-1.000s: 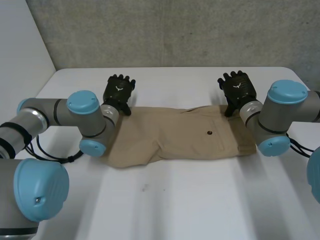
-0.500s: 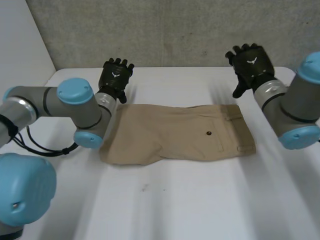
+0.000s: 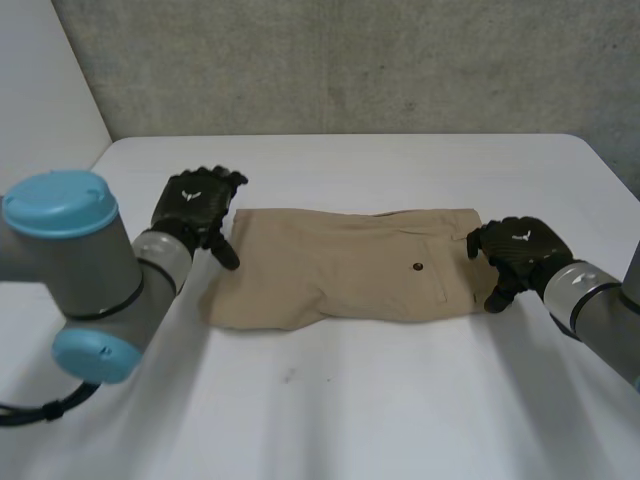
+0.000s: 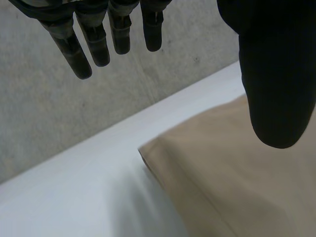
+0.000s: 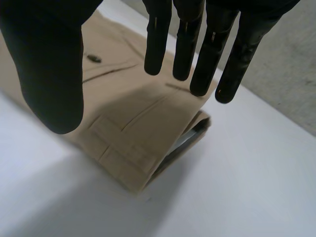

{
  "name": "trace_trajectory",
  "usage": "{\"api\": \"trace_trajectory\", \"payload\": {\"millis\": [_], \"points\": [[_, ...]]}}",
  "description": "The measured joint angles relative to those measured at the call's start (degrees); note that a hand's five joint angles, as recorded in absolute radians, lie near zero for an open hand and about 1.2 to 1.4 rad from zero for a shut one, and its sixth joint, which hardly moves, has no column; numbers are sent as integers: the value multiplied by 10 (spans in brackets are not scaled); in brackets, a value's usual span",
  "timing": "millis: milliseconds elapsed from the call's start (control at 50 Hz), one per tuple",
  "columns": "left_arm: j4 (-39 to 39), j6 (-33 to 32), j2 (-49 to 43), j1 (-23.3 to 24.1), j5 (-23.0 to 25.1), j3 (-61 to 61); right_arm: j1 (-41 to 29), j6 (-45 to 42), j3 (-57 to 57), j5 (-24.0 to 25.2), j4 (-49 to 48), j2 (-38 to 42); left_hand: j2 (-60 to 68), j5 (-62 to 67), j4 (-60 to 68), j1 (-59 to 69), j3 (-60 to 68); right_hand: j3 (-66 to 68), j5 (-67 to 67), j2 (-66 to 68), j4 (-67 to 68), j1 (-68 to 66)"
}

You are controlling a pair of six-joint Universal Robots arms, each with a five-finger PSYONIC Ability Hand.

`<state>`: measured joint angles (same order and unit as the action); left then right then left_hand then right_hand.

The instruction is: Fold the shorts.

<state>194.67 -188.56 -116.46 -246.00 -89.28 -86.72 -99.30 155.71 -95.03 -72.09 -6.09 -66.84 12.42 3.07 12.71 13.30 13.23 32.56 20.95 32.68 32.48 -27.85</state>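
Observation:
The tan shorts point(image 3: 350, 265) lie flat on the white table point(image 3: 330, 400), folded lengthwise, with the waistband to the right and the leg hems to the left. My left hand point(image 3: 195, 205) hovers just off the far left corner of the shorts, open, with straight fingers point(image 4: 89, 44) and nothing held. In the left wrist view that corner of the shorts point(image 4: 232, 177) lies to the left of the thumb. My right hand point(image 3: 520, 250) is over the waistband end, open, with its fingers point(image 5: 185, 44) spread above the cloth. The waistband corner point(image 5: 138, 148) lies beneath its palm, not gripped.
A grey wall point(image 3: 350, 60) runs along the table's far edge. A small dark button point(image 3: 418, 267) sits on the back pocket. Bare table surface lies in front of the shorts and to both sides.
Both hands left the far edge of the shorts. The left drew back toward the left end; the right rose, then came down at the waistband end. The shorts stayed flat.

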Motion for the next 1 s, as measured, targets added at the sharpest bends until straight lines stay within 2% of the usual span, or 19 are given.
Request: {"api": "trace_trajectory", "payload": {"millis": [120,320,340,400,500,620,680,780,900,940,960,1000], "points": [[1,13,33,1,-5,-66,4,-9,-1,11,-49,44,0,0,0,0,0,54,54,53,54,-47],[3,11,49,1,-4,-109,5,-48,16,3,-103,104,0,0,0,0,0,121,112,120,118,-100],[3,11,51,1,-3,-113,6,-52,19,0,-106,108,0,0,0,0,0,263,233,269,265,-186],[3,11,53,1,-3,-116,16,-62,27,-16,-110,117,0,0,0,0,0,336,309,343,346,-220],[3,11,62,0,-4,-117,33,-63,27,-30,-108,104,0,0,0,0,0,340,322,348,356,-226],[1,11,103,0,-4,-128,85,-61,11,-37,-88,40,0,0,0,0,0,340,333,348,356,-251],[0,11,134,-2,-2,-142,123,-73,10,-31,-49,11,0,0,0,0,0,340,338,348,356,-256],[0,11,165,-5,1,-161,142,-114,37,-20,3,-2,0,0,0,0,-3,340,338,348,356,-256],[0,11,175,-7,0,-171,90,-157,82,-13,28,-12,0,0,0,0,-3,350,342,349,356,-264],[1,11,175,-7,-1,-173,19,-170,110,-8,29,-17,0,0,0,0,-3,355,345,349,356,-264],[1,11,175,-7,-1,-173,19,-170,110,-8,29,-17,0,0,0,0,-3,355,345,349,356,-264],[1,13,175,-7,-2,-173,-50,-177,127,1,23,-17,-1,0,0,0,-3,363,346,349,356,-264]]}}
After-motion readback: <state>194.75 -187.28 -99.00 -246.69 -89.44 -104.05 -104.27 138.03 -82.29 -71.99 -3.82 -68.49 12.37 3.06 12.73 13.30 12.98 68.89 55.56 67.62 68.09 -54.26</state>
